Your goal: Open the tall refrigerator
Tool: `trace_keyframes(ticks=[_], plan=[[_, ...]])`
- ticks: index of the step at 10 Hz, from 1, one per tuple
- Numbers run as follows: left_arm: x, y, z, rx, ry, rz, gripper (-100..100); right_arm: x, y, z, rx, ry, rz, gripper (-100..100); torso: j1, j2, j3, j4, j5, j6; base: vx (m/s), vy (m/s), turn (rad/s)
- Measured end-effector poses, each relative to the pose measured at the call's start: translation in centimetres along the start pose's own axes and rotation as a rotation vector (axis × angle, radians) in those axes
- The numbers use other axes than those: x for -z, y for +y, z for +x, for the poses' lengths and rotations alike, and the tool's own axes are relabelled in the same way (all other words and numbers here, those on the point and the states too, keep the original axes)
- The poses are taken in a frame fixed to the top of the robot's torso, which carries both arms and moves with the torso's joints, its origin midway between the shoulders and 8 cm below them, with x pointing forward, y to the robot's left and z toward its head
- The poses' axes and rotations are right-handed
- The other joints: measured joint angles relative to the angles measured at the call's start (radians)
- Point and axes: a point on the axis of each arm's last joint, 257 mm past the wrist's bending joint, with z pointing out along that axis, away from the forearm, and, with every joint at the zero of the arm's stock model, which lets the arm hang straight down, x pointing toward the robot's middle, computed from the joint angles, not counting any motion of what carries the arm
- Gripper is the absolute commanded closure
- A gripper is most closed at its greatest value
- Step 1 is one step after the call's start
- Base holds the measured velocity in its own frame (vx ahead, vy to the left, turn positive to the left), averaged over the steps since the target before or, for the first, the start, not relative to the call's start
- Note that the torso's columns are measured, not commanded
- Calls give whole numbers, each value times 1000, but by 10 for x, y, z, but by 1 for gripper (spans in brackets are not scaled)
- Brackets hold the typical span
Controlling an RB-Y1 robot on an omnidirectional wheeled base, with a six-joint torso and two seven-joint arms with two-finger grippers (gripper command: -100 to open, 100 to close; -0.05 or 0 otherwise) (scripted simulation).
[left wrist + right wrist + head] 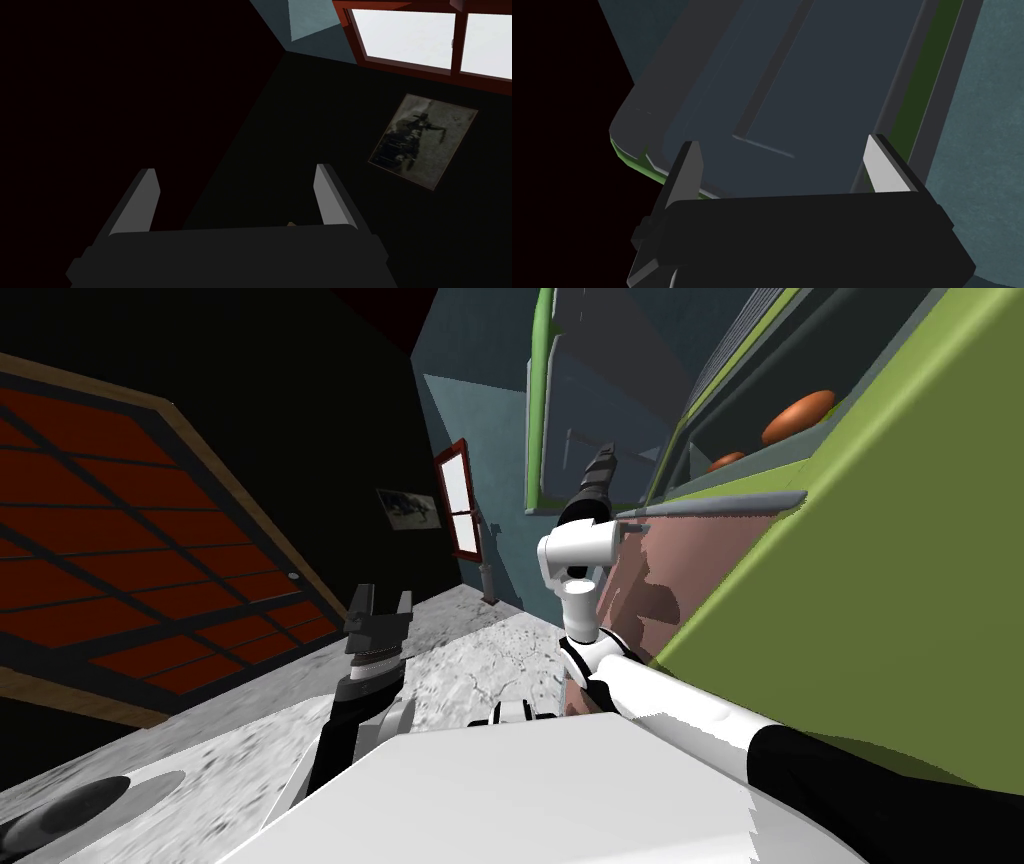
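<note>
Right arm: white and dark, reaching forward along the refrigerator's (900,538) green side wall. Right gripper (603,458) (782,141): raised before the inner face of the refrigerator door (600,368) (812,75). Fingers (884,167) spread apart, holding nothing. Whether they touch the door cannot be told.

Refrigerator door: stands open. Dark grey-blue inner face with moulded recesses and a green rim (540,388). One rounded corner lies just beside the right gripper.

Refrigerator: tall green cabinet on the robot's right, interior exposed. Two orange-brown rounded items, one larger (798,416) and one smaller (727,460), sit on its shelves near the front edges. Below them a grey bar (720,502) runs along the top edge of a pinkish panel (650,588).

Left gripper (383,598) (235,170): low on the robot's left above the mottled grey floor (470,658), well apart from the refrigerator. Fingers (142,200) apart, empty.
</note>
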Motion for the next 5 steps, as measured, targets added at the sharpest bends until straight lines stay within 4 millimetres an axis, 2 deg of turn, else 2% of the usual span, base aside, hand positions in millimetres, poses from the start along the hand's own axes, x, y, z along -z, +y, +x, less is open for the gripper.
trace_keyframes(ticks=[2,5], plan=[[0,0,0,0,0,0,0,6,4,-9,-48,-20,-40,-100,-1,10,7,3,-1,0,39,9,-5],[0,0,0,0,0,0,0,16,11,-22,-91,-42,-81,-100,1,7,5,3,0,0,-5,5,1]])
